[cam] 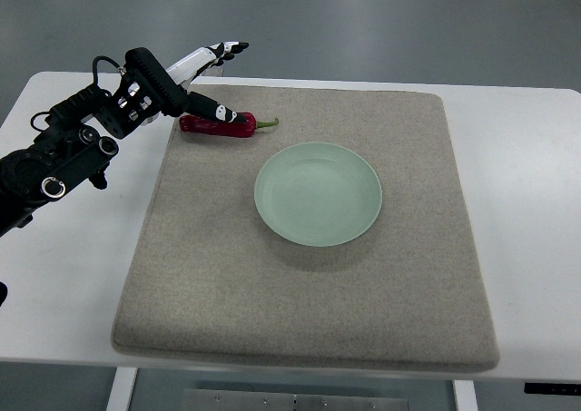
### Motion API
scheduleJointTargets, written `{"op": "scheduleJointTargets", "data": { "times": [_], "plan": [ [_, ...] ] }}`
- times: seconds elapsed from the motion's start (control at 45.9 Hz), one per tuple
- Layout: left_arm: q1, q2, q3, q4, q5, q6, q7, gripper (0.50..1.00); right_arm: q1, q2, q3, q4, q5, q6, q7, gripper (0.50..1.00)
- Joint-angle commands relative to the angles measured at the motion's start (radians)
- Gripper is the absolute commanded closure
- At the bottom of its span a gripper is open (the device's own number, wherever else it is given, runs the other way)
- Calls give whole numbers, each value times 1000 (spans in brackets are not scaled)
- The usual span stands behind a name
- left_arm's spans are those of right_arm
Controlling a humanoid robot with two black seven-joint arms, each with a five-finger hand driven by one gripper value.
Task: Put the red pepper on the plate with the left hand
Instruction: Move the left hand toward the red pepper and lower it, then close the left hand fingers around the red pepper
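Pepper [216, 125] lying on the mat [227, 275], just up and left of the plate [318, 194] and apart from its rim. Long axis running left to right, green stem pointing toward the plate, blunt end pointing away. Left robot hand [201, 73] hanging over the pepper's far-from-plate end, fingers stretched out above and beyond it, thumb reaching down to the red skin; released, gripping nothing as far as can be judged. Coming in from the left edge and being the only arm showing, so nearest by default. Probably needing to drop and curl across the short width. No brand, label or writing readable anywhere on the bench [526, 157].
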Motion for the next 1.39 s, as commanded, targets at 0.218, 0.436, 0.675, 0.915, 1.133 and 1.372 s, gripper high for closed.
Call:
{"op": "scheduleJointTargets", "data": {
  "times": [0.218, 0.436, 0.675, 0.915, 1.133, 1.372],
  "plan": [
    [-4, -9, 14, 13, 189, 7, 37, 514, 0, 0, 0, 0, 0, 0, 0, 572],
    [-26, -8, 93, 48, 209, 69, 57, 519, 0, 0, 0, 0, 0, 0, 0, 572],
    [-44, -6, 146, 71, 209, 95, 57, 559, 0, 0, 0, 0, 0, 0, 0, 572],
    [-46, -9, 219, 80, 209, 154, 57, 600, 0, 0, 0, 0, 0, 0, 0, 572],
    [-47, -25, 225, 103, 209, 160, 57, 649, 0, 0, 0, 0, 0, 0, 0, 572],
    [-52, -46, 227, 126, 211, 161, 57, 690, 0, 0, 0, 0, 0, 0, 0, 572]
  ]
}}
